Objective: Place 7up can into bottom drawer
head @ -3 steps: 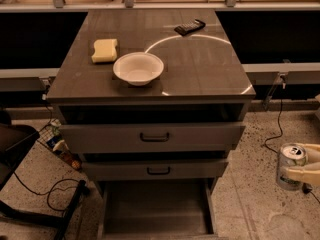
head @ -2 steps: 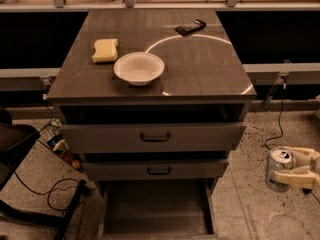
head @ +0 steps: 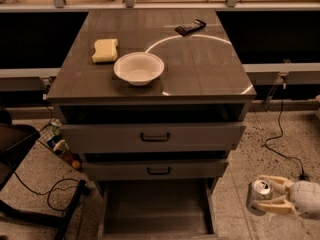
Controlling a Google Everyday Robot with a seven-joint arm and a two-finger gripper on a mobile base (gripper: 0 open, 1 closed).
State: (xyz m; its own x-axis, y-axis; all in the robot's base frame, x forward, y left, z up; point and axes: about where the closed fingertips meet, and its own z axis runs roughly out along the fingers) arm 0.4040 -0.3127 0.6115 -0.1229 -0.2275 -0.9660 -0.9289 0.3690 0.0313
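The 7up can (head: 258, 196), silvery with a silver top, is held at the lower right, over the floor and just right of the cabinet. My gripper (head: 265, 196) is shut on the 7up can, its pale fingers (head: 275, 183) on either side of it, reaching in from the right edge. The bottom drawer (head: 155, 209) is pulled out at the cabinet's foot, a wide grey tray with a bare flat floor. The can is to the right of the drawer's right wall and about level with it.
The two upper drawers (head: 155, 136) with dark handles stick out slightly. On the cabinet top stand a white bowl (head: 138, 68), a yellow sponge (head: 105, 50) and a dark remote (head: 190, 27). Cables (head: 280, 144) lie on the speckled floor; a dark chair base (head: 20, 184) is at left.
My gripper has carried the can lower and a little leftward, closer to the open bottom drawer. Nothing on the cabinet has moved.
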